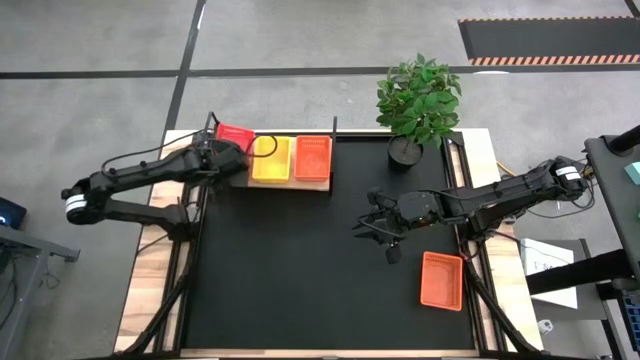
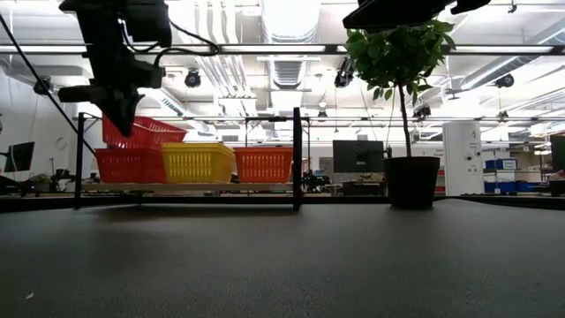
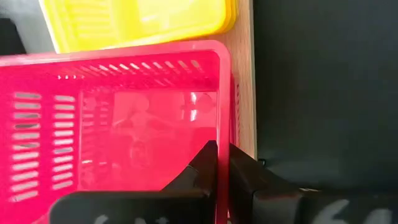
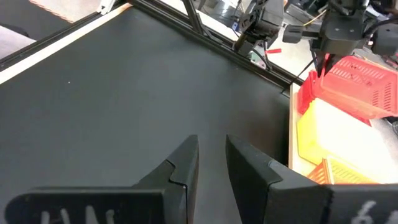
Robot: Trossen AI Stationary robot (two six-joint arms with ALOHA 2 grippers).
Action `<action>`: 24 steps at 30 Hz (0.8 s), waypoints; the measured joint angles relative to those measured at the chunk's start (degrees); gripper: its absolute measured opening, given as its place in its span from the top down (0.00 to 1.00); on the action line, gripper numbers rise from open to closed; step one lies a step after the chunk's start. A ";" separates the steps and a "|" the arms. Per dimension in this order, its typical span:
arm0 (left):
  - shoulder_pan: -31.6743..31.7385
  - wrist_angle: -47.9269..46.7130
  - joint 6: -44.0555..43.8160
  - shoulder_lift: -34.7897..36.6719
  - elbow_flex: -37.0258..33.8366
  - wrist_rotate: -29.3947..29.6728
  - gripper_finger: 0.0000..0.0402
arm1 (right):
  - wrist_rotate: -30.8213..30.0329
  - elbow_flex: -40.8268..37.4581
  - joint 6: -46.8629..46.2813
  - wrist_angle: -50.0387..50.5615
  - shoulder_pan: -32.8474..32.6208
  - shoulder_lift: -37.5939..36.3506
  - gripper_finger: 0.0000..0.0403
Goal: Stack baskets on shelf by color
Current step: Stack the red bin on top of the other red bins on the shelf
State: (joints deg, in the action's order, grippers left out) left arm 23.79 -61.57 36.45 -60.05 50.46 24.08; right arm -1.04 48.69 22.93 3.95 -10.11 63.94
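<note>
My left gripper [image 1: 228, 152] is shut on a pinkish-red basket [image 1: 236, 134], held tilted above the red stack [image 2: 128, 165] at the left end of the light-wood shelf [image 1: 292, 184]. A yellow stack [image 1: 271, 158] stands in the shelf's middle and an orange stack [image 1: 313, 157] at its right end. Another orange basket [image 1: 441, 280] lies bottom-down on the black mat at the near right. My right gripper [image 1: 385, 235] hovers open and empty over the mat, left of that basket. My left gripper holds the pinkish-red basket by the rim of one side wall [image 3: 218, 134], one finger [image 3: 205, 163] inside the basket and one [image 3: 244, 169] outside. The basket is lifted and tilted [image 2: 146, 132], its left end higher, just above the red stack; whether it touches the stack I cannot tell.
A potted plant [image 1: 412, 105] stands at the far right of the mat, right of the shelf. The shelf's thin black posts [image 2: 296, 159] rise at its ends. The middle of the black mat [image 1: 300, 270] is bare.
</note>
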 joint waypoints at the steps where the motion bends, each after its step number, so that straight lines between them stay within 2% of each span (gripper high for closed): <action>1: 0.36 0.00 0.00 -0.13 0.00 -0.04 1.00 | 0.00 0.00 -0.01 0.00 0.00 0.00 0.82; 18: 1.01 2.60 1.86 -0.15 0.08 -0.14 1.00 | 0.01 0.00 -0.61 0.04 0.00 0.00 0.82; 24: 1.01 2.63 1.62 -0.14 0.32 -0.20 0.89 | 0.02 0.00 -0.57 0.04 0.00 0.00 0.82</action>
State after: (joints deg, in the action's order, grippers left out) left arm 24.80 -58.94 38.07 -60.18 50.78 23.88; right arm -1.02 48.69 22.36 3.99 -10.11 63.94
